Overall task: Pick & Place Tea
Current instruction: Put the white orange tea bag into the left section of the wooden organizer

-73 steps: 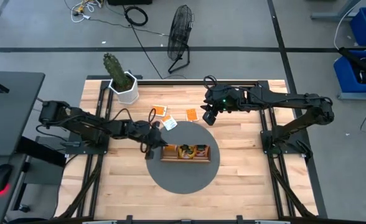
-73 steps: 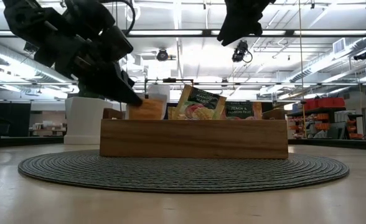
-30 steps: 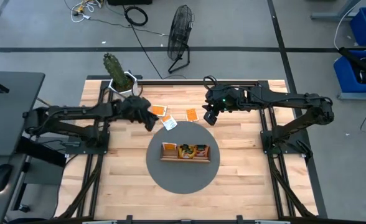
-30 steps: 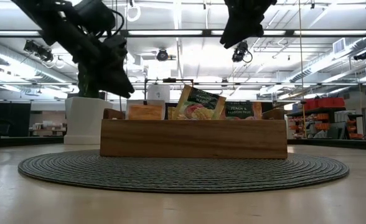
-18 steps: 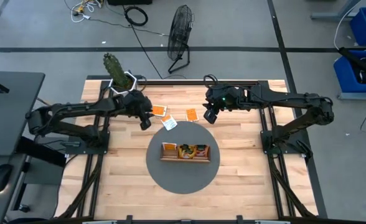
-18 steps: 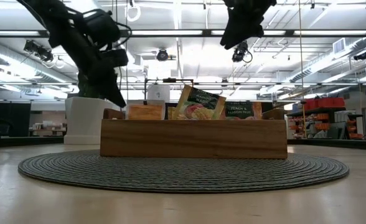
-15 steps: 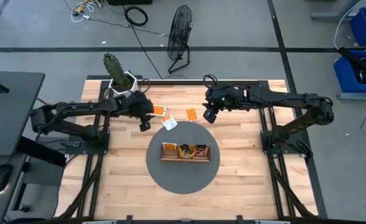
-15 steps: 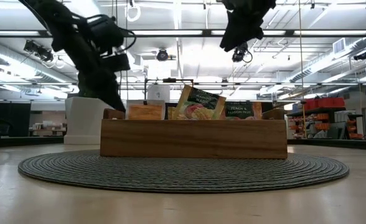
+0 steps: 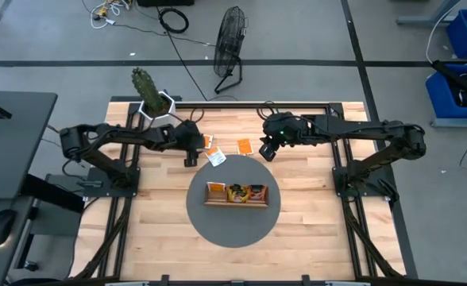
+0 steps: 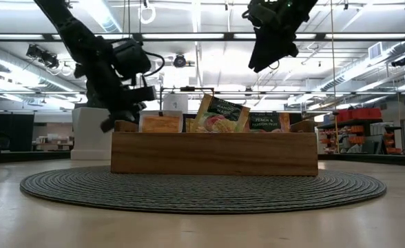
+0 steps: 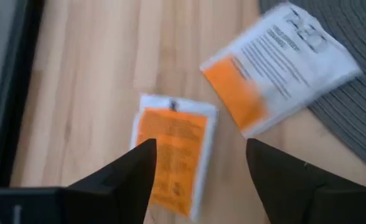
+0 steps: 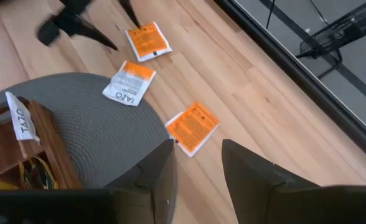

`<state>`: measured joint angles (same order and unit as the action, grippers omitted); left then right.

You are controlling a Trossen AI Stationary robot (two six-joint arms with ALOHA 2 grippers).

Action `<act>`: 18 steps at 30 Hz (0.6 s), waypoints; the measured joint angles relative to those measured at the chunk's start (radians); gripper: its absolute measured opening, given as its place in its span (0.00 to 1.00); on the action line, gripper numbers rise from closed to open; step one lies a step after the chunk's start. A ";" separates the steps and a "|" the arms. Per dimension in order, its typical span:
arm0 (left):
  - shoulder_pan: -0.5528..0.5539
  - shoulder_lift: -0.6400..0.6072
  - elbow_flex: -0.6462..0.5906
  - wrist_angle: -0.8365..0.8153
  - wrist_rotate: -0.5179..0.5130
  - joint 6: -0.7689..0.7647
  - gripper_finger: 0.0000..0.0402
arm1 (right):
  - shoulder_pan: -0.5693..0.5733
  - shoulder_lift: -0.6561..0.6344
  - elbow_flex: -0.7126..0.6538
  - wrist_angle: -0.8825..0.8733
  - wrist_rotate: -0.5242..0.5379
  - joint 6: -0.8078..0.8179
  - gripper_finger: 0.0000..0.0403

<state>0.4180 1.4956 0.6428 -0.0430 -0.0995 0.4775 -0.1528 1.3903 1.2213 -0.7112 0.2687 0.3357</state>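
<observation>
Three tea sachets lie flat on the wood beyond the mat: an orange one [image 9: 207, 142], a white-and-orange one [image 9: 216, 157] partly on the mat's edge, and another orange one [image 9: 244, 146]. More sachets stand in the wooden tray [image 9: 235, 193] on the round grey mat [image 9: 233, 226]. My left gripper [image 9: 191, 152] hangs open just left of the first orange sachet [image 11: 173, 146], which shows between its fingers without touching them. My right gripper [image 9: 267, 151] hovers open, right of the other orange sachet [image 12: 192, 126], with nothing in it.
A potted cactus in a white pot [image 9: 157, 107] stands at the table's far left corner, close behind my left arm. In the low view, the sachets in the tray [image 10: 214, 153] stick up above its front wall. Bare wood lies left, right and near of the mat.
My left gripper has come down and toward the table's far side, ending low beside the far-left orange sachet, with its arm folding in behind it. My right gripper has dipped slightly. The sachets and the tray have not moved.
</observation>
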 joint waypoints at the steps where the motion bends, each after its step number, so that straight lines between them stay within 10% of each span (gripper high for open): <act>1: 0.002 0.012 0.000 0.025 0.002 0.005 0.63 | 0.000 0.000 0.000 0.006 -0.001 -0.001 0.35; 18: 0.048 0.250 0.140 0.025 0.044 -0.035 0.54 | -0.001 0.000 0.000 0.020 -0.059 0.048 0.35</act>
<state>0.4656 1.7457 0.7829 -0.0185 -0.0551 0.4430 -0.1539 1.3903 1.2213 -0.6907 0.2097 0.3838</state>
